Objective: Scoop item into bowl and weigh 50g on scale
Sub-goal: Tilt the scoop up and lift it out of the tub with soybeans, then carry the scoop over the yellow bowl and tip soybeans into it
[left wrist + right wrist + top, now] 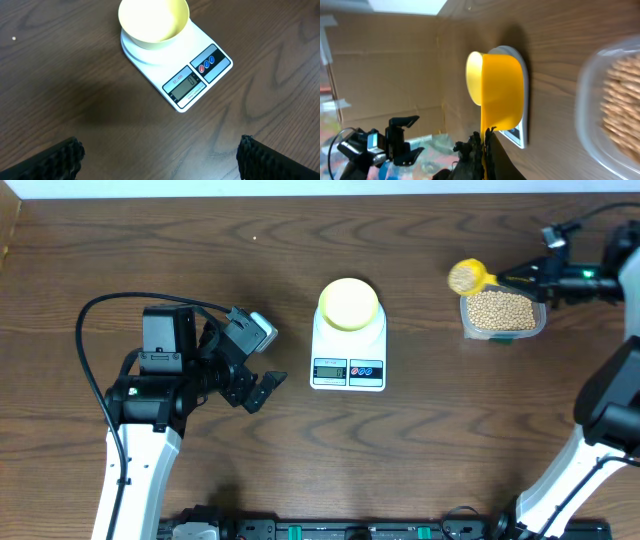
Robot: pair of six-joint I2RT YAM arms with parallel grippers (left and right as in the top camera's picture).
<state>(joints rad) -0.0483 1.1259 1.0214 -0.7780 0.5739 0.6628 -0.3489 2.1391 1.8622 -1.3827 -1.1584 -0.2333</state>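
The pale-yellow bowl (348, 304) sits empty on the white scale (348, 360) mid-table; both show in the left wrist view, bowl (153, 21) and scale (195, 80). My right gripper (515, 277) is shut on the handle of a bright-yellow scoop (467, 277) filled with beans, held just left of the clear tub's rim. The tub (535, 326) holds many tan beans (500, 310). In the right wrist view the scoop (497, 92) hangs in front of the scale (520, 137), with the beans (622, 105) blurred at right. My left gripper (262, 385) is open and empty, left of the scale.
The table's back edge runs along the top of the overhead view. A black cable (100, 310) loops by the left arm. The right arm's base (600, 430) stands at the front edge, right of centre.
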